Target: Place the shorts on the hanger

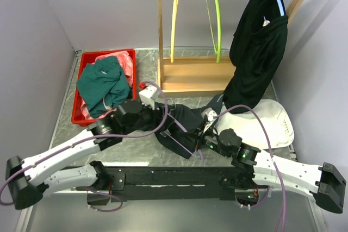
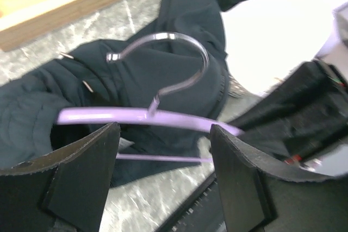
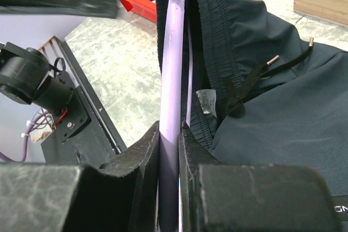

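- Grey marbled tabletop (image 1: 130, 153): the shorts (image 1: 182, 126) sit bunched mid-table, with the hanger (image 2: 163, 117) against them
- Your right gripper (image 3: 169, 134) pinches the hanger's bar, while your left gripper (image 2: 165, 131) gapes empty
- With that one-sided hold, loose fabric could slide off

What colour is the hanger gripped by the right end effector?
The hanger is pale lilac-purple; the left wrist view shows it best.

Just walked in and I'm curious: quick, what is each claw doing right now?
Left gripper: open, gripping nothing.
Right gripper: shut on the hanger.
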Available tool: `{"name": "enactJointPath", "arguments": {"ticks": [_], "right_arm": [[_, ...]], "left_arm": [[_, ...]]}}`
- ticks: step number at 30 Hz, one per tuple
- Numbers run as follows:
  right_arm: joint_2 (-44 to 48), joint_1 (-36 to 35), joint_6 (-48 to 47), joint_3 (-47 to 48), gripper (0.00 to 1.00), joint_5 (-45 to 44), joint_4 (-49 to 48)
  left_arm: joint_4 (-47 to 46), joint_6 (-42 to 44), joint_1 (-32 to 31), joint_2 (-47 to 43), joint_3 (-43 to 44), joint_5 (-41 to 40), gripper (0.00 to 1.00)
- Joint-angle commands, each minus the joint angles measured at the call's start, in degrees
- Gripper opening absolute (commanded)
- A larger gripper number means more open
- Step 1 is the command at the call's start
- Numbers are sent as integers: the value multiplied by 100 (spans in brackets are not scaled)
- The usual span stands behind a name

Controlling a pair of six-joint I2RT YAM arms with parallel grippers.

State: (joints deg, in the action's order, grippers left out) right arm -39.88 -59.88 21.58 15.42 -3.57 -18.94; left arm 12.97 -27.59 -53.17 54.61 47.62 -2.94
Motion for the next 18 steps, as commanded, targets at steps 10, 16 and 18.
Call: {"name": "enactJointPath", "arguments": {"ticks": [10, 16, 18], "right_arm": [[-73, -94, -5, 198, 0, -47, -576], [-99, -112, -40, 268, 0, -99, -514], [-125, -121, -66, 312, 0, -135, -445]], "left_arm": [[-936, 676, -150, 779, 301, -1200, 70], [-1551, 720, -150, 876, 29, -875, 66], [-1657, 703, -150, 946, 2, -700, 62]]}}
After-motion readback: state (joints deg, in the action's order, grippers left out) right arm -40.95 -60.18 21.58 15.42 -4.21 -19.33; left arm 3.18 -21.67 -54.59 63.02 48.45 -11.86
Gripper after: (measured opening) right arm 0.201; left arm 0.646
